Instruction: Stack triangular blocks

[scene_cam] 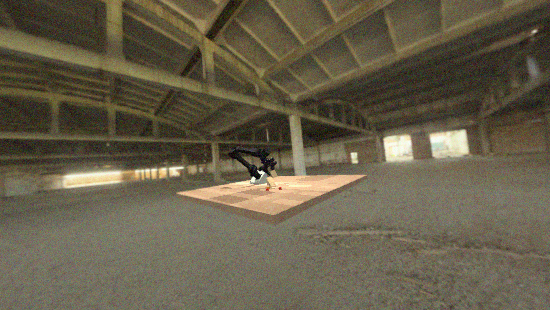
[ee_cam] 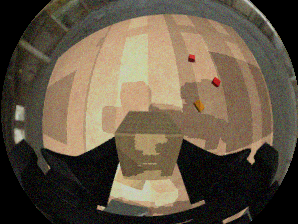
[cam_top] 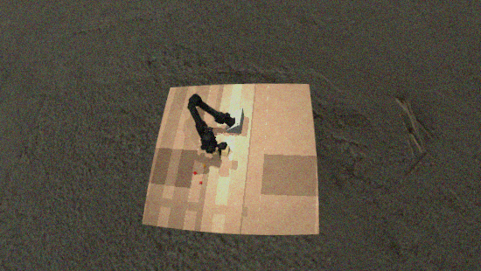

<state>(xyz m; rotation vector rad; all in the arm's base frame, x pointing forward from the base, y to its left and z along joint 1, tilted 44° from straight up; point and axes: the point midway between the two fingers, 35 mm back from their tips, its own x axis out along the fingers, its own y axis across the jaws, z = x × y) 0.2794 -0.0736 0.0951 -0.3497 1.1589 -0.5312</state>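
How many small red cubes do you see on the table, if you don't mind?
2: one red cube farther from the gripper, the other red cube nearer, beside an orange piece. Others may be hidden.

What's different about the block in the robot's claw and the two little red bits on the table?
The block is clamped in the gripper; the red bits lie loose on the table. The block is patchy tan and brown; the red bits are bright red. The block looks much bigger than the red bits. Both look boxy.
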